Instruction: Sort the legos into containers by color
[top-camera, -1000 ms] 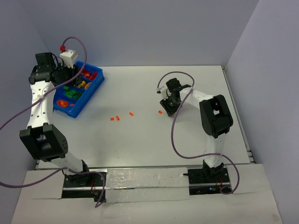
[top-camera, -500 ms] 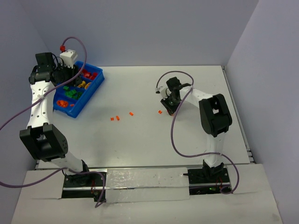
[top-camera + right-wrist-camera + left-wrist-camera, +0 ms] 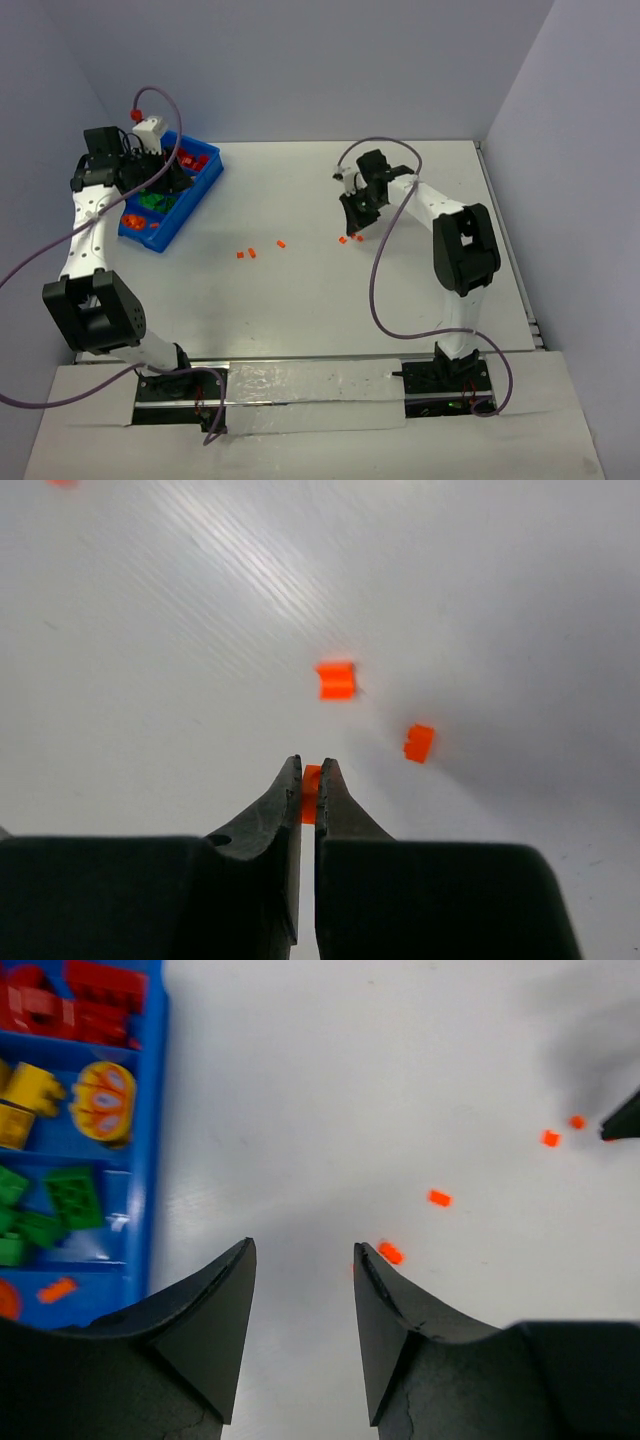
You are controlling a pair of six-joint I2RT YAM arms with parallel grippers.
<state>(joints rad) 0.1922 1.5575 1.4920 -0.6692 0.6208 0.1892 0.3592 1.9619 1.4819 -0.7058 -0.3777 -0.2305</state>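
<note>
A: State of right gripper?
B: Pinched tight on one orange bit, lower centre. Two loose bits lie just above.
A: And left gripper?
B: Jaws apart, holding nothing. The blue bin with bricks is at frame left.

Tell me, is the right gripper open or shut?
Shut on a tiny orange bit: in the wrist view the right gripper has its jaws almost touching, with the bit pinched between them.

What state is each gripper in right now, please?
Left gripper: open, holding nothing.
Right gripper: closed on a tiny orange brick.
</note>
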